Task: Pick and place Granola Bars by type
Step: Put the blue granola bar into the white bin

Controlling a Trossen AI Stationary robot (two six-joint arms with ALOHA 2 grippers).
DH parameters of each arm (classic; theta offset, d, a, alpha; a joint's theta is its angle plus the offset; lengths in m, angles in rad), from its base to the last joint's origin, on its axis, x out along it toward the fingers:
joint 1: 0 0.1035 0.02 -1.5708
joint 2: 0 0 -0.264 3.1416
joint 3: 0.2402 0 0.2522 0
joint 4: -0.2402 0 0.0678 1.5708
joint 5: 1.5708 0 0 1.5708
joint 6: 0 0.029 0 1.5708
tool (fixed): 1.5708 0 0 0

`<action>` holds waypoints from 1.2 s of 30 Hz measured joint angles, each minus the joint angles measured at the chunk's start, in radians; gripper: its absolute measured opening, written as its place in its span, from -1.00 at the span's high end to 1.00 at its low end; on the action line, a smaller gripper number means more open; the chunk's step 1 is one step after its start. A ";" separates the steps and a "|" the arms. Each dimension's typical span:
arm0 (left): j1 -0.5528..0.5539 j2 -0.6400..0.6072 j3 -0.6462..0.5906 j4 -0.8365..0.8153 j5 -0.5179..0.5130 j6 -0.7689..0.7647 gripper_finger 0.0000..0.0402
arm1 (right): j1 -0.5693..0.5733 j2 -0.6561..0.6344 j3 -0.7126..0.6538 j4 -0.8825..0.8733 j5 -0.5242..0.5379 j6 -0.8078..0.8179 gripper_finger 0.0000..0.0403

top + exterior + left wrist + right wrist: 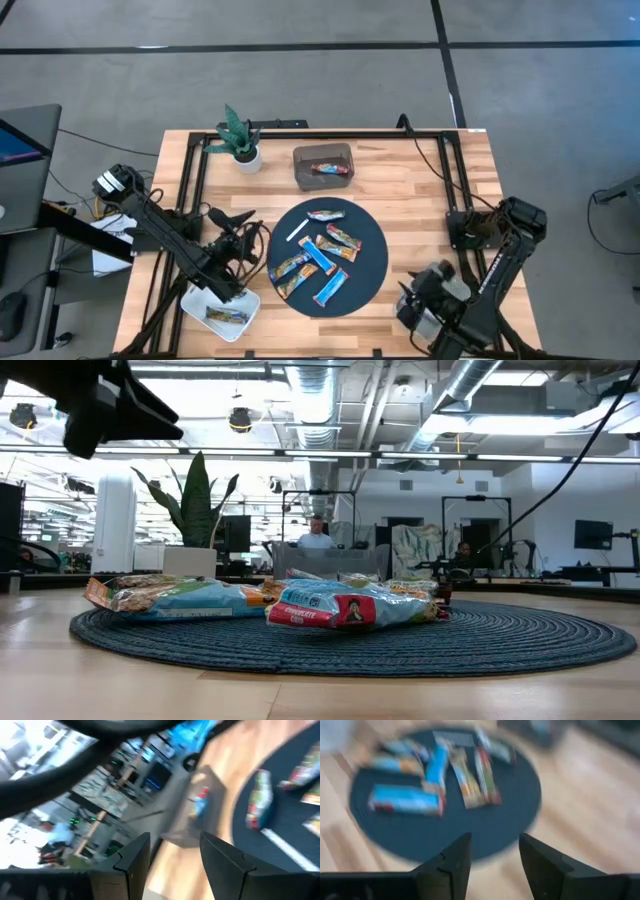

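Wooden tabletop (420, 190) carries a dark round mat (375, 250) holding our Granola Bars (322, 258). With the right gripper (492, 851) apart and empty, bars ahead, we should align over one. The left gripper (172, 851) waits, fingers apart.

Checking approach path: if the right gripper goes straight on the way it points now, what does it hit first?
Probably the near edge of the round mat, then the blue bar lying closest on it. The right gripper is open and empty, with bare table before the mat. Depth is blurred, so this is a rough call.
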 joint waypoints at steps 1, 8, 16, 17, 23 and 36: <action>0.000 0.000 0.010 0.046 0.029 0.060 0.17 | -0.010 0.000 0.000 0.004 0.061 -0.037 0.22; 0.019 0.000 0.067 0.467 0.458 0.596 0.17 | -0.096 0.000 0.000 0.104 0.297 -0.306 0.31; 0.152 0.006 0.081 0.692 0.925 0.731 0.17 | -0.143 0.000 -0.078 0.343 0.345 -0.535 0.38; 0.174 0.013 0.081 0.684 0.949 0.723 0.17 | -0.141 0.000 -0.094 0.362 0.345 -0.543 0.38; 0.278 0.081 0.080 0.683 1.074 0.683 0.17 | -0.119 0.000 -0.121 0.353 0.415 -0.529 0.39; 0.396 0.153 0.079 0.641 1.190 0.610 0.06 | -0.059 0.000 -0.121 0.373 0.396 -0.492 0.39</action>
